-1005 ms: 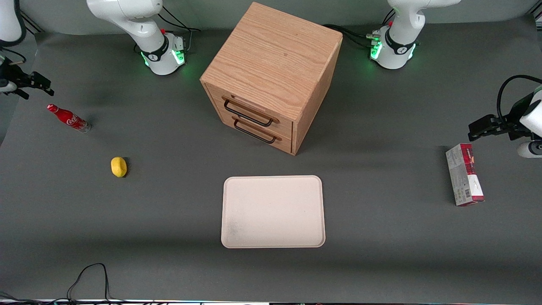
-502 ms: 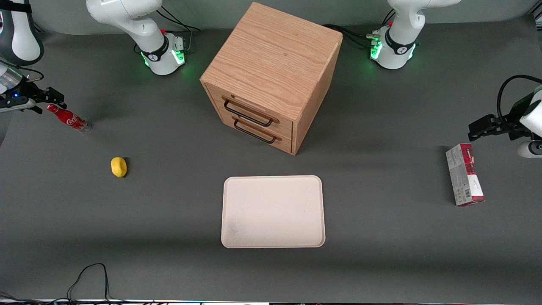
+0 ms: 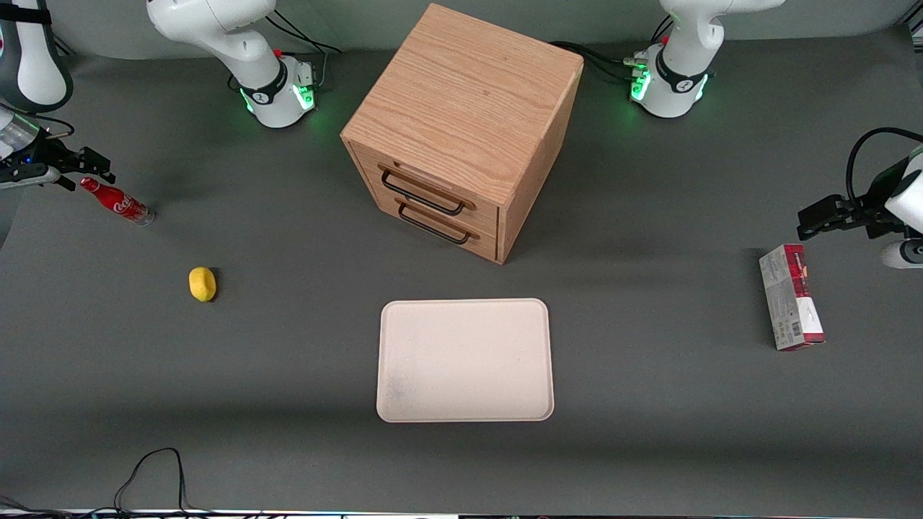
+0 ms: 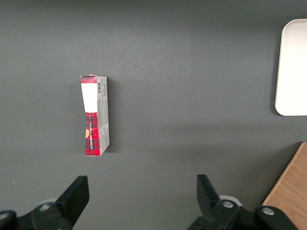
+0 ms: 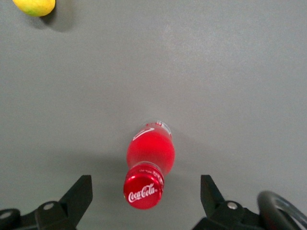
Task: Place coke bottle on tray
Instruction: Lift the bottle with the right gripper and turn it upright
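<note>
The coke bottle (image 3: 115,202), red with a red cap and white script, stands on the grey mat at the working arm's end of the table. The right wrist view looks down on its cap (image 5: 144,191). My right gripper (image 3: 83,175) is open and empty, directly above the cap, which lies between the two fingers (image 5: 81,194) without touching them. The cream-white tray (image 3: 465,360) lies bare in the middle of the table near the front camera, well away from the bottle. Two tray corners show in the left wrist view (image 4: 292,67).
A yellow lemon-sized object (image 3: 202,283) lies between bottle and tray, nearer the front camera than the bottle; it shows in the right wrist view (image 5: 33,5). A wooden two-drawer cabinet (image 3: 461,122) stands farther from the camera than the tray. A red-and-grey carton (image 3: 791,297) lies toward the parked arm's end.
My right gripper has moved down over the bottle's cap; one second ago it was higher up. The bottle and tray have not moved.
</note>
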